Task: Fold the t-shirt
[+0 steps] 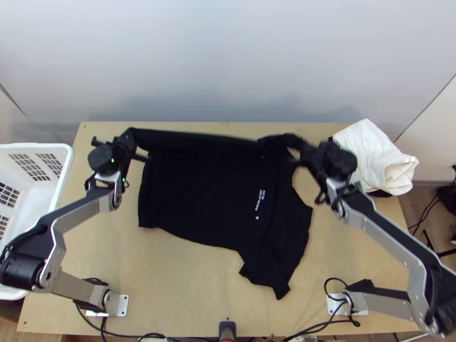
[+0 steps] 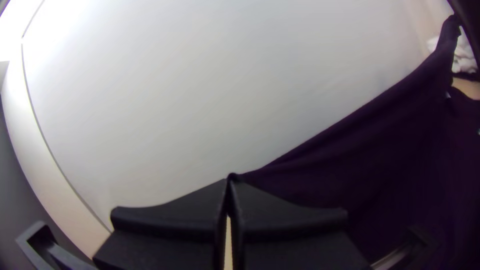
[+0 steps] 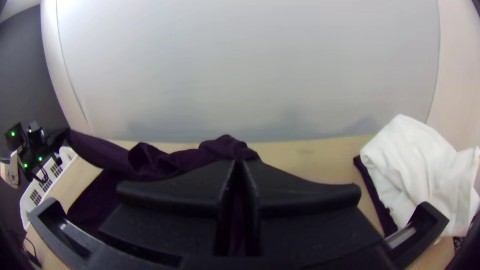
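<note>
t-shirt [image 1: 199, 188] sits pinched in closed left hand [image 1: 131, 137] and right hand [image 1: 304, 149].

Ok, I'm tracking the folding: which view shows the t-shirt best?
The top view: nearly the whole t-shirt shows, mostly spread. The left wrist view shows a raised edge at its fingers; the right wrist view, bunched cloth.

Pale grey wall [image 1: 228, 62] behind table [image 1: 188, 285].
</note>
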`<state>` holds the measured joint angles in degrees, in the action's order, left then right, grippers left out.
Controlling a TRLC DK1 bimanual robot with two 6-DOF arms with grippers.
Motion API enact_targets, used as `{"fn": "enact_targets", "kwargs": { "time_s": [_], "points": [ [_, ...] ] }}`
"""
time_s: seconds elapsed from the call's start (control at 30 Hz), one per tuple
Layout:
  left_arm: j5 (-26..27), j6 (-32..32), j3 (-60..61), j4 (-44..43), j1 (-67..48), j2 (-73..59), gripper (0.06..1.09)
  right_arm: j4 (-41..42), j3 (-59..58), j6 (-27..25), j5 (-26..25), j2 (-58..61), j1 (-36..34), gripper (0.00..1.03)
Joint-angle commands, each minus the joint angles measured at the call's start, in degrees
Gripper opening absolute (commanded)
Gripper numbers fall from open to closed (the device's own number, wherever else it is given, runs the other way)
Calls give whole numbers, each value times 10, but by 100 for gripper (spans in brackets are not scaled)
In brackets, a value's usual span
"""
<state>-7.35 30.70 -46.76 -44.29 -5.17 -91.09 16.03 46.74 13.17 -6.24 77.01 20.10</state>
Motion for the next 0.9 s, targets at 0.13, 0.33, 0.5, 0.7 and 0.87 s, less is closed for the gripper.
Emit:
{"fn": "enact_targets", "kwargs": {
  "time_s": [0.13,0.33,0.5,0.7,0.87],
  "points": [
    [12,71,140,7,-42,73,9,-155,-128,-10,3,-86,81,3],
    [12,103,183,11,-52,77,9,-160,-166,-42,15,-54,72,3],
    [12,110,170,106,-48,88,49,-138,-152,-51,39,-7,35,49],
    [30,52,121,314,-29,171,104,-236,-124,-53,89,-101,40,100],
    [58,37,119,414,3,265,104,-380,-65,-49,130,-183,40,100]
  ]
}}
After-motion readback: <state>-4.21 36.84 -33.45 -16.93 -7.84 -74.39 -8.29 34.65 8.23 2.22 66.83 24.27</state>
